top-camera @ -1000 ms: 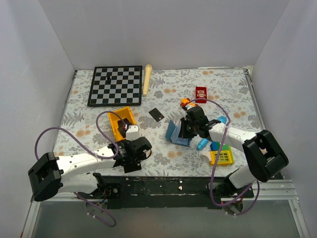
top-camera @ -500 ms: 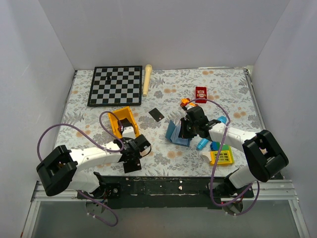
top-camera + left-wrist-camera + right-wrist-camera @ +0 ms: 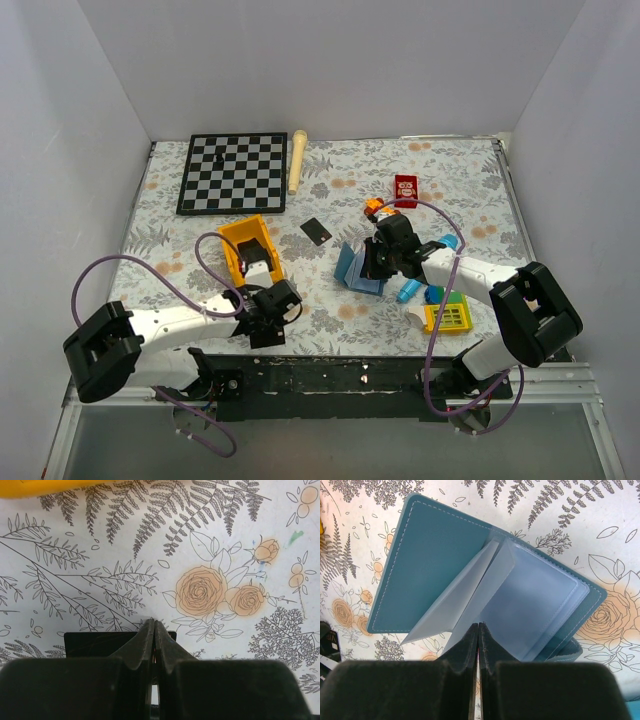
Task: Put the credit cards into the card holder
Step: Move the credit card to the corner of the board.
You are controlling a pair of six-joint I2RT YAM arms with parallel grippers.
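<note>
One black credit card (image 3: 95, 643) lies flat on the flowered cloth under my left gripper (image 3: 154, 624). That gripper is shut, with its tips over the card's far edge, near the table's front edge in the top view (image 3: 273, 306). The other credit card (image 3: 316, 231) lies alone mid-table. The slate-blue card holder (image 3: 435, 565) stands open like a book, its clear sleeves (image 3: 535, 610) fanned out. My right gripper (image 3: 478, 625) is shut on one sleeve and holds the holder (image 3: 356, 268) propped up.
A yellow bin (image 3: 246, 249) stands just behind the left gripper. A chessboard (image 3: 233, 172) and a wooden stick (image 3: 297, 160) are at the back left. A red box (image 3: 405, 189), a blue tube toy (image 3: 410, 290) and a yellow-green toy (image 3: 447, 316) crowd the right arm.
My left gripper has shifted slightly toward the front edge, closing shut, and its arm has swung. The right gripper and the card holder have not moved.
</note>
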